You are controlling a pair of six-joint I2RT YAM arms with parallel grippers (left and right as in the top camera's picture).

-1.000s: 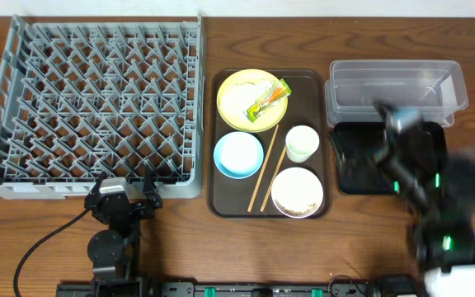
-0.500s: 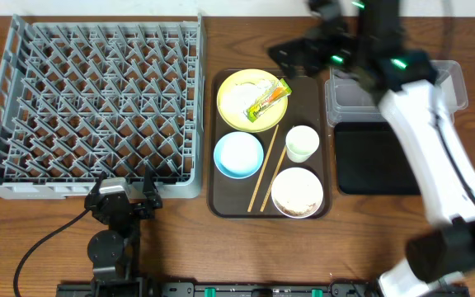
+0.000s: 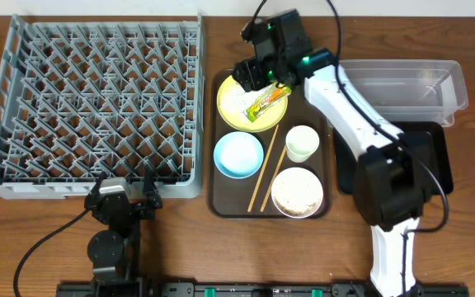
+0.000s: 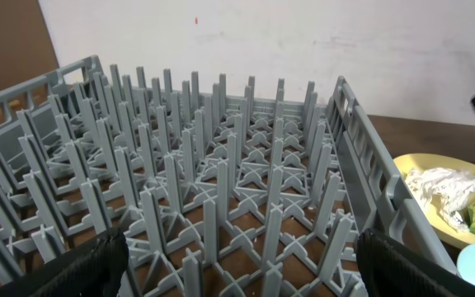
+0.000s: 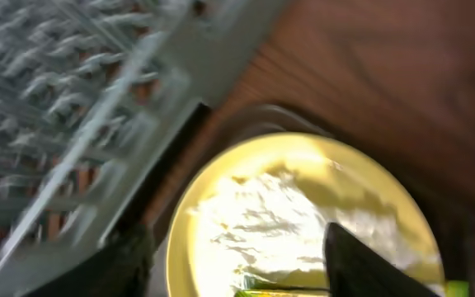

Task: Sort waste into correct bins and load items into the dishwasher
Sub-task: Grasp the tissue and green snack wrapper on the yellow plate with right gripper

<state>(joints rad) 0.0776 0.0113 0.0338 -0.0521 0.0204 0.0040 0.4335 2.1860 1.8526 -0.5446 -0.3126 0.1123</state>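
The yellow plate (image 3: 239,107) lies at the back of the brown serving tray (image 3: 218,198), with crumpled white paper (image 5: 270,223) and a green-and-orange wrapper (image 3: 269,101) on it. My right gripper (image 3: 258,76) hovers over the plate's far edge, open and empty. The blue bowl (image 3: 238,154), cream cup (image 3: 302,143), two chopsticks (image 3: 264,169) and a white bowl with rice scraps (image 3: 297,192) sit on the tray. The grey dish rack (image 3: 89,107) is at the left. My left gripper (image 4: 237,264) is open at the rack's near edge.
The clear tub (image 3: 402,87) stands at the back right, with the black tray (image 3: 431,148) in front of it, partly hidden by my right arm. In the left wrist view the plate's paper (image 4: 439,186) shows beyond the rack's right wall.
My right arm has swung from over the black tray at the right, down and across to the left, and now hangs over the yellow plate. The left arm has not moved.
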